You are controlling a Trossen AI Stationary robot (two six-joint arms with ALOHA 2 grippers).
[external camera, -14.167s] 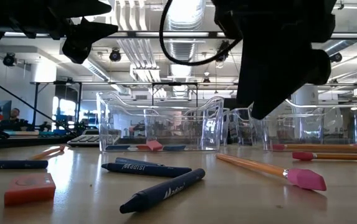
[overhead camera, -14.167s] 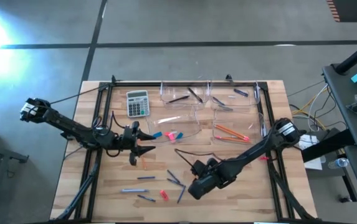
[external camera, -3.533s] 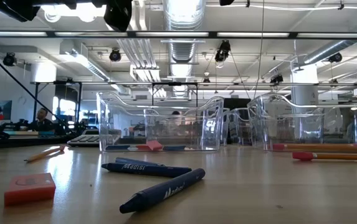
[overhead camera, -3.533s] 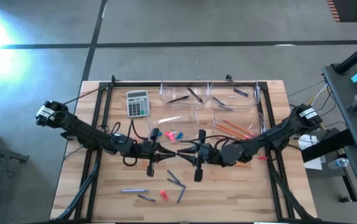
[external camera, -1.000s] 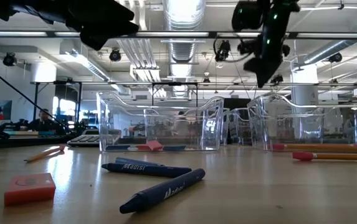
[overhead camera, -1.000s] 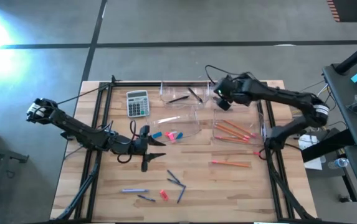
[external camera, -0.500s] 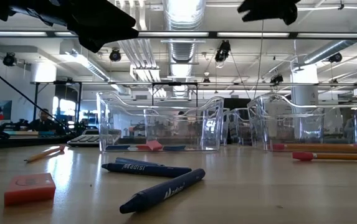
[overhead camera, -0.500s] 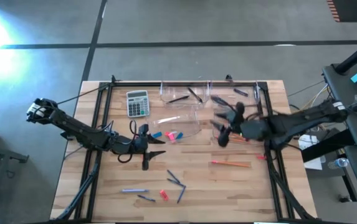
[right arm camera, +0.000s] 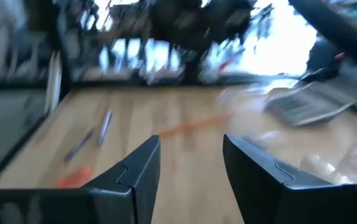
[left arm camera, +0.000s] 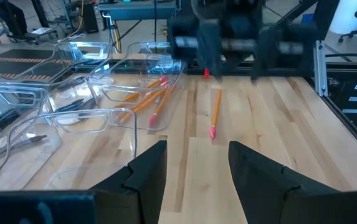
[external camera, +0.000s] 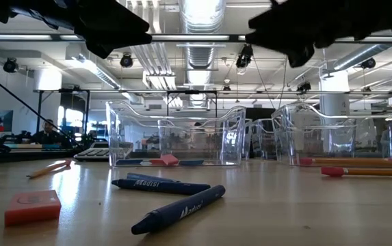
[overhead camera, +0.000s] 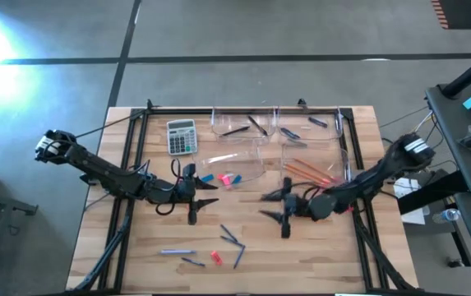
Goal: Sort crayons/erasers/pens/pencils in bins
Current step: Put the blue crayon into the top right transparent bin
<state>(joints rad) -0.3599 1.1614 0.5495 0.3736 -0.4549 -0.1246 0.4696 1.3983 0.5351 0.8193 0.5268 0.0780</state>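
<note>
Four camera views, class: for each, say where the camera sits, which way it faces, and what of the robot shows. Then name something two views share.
High view: overhead, straight down; both arms, left hand, right hand.
Low view: table height, facing the bins; dark arm parts cross the top.
Left wrist view: on the left arm, facing a loose pencil; own open fingers below.
Right wrist view: on the right arm, blurred tabletop; own open fingers.
Shared: the calculator, high and low views.
</note>
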